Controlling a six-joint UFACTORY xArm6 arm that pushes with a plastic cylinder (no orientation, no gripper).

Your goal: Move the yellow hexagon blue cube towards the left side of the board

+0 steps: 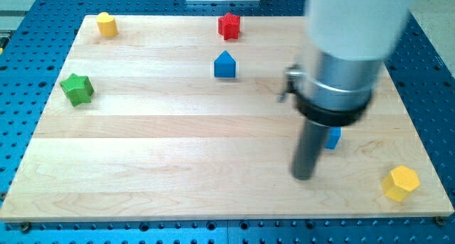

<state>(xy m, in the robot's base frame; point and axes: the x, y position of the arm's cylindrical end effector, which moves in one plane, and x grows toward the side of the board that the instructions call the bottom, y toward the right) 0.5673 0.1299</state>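
Observation:
The yellow hexagon (401,183) lies near the board's bottom right corner. The blue cube (333,137) sits left of it and a little higher, mostly hidden behind my rod. My tip (303,177) rests on the board just left of and below the blue cube, well left of the yellow hexagon. The rod hangs from a wide grey and black arm body that covers the board's upper right.
A wooden board (163,166) lies on a blue perforated table. A blue house-shaped block (225,65) sits at upper centre, a red star-like block (229,25) at the top, a yellow cylinder-like block (106,23) at top left, a green star (77,88) at the left.

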